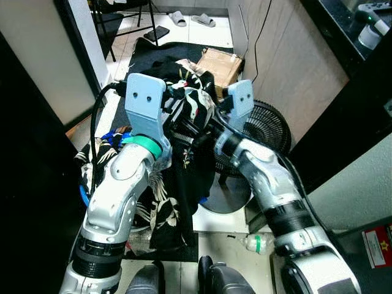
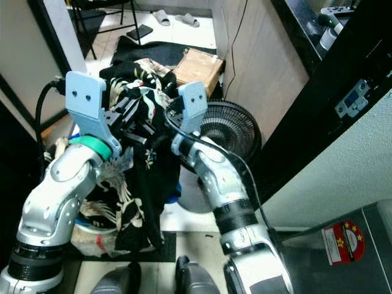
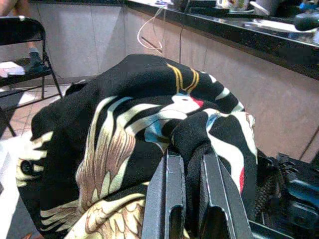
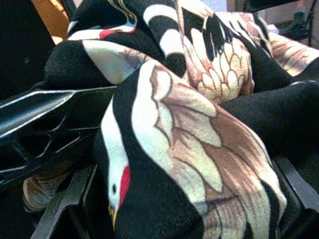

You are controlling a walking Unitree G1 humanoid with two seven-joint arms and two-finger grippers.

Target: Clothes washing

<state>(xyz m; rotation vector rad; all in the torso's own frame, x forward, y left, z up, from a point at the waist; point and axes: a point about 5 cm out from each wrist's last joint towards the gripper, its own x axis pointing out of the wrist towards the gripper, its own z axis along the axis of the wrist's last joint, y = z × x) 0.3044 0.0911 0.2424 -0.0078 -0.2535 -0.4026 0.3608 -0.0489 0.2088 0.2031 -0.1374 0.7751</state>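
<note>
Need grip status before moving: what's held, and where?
The left gripper holds the black crane-print garment by bunched upper folds, and the right gripper is open around it; the rest hangs down.

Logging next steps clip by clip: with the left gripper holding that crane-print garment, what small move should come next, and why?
Probably lift a little higher before carrying. The left gripper pinches a fold of the black crane-print garment and the right gripper is open around it, yet its lower part still hangs down between the arms near the floor fan.

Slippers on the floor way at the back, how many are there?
2. One slipper lies on the tiled floor at the far end of the room, and the other slipper lies beside it toward the robot's right. More could be hidden behind the patterned garment.
</note>
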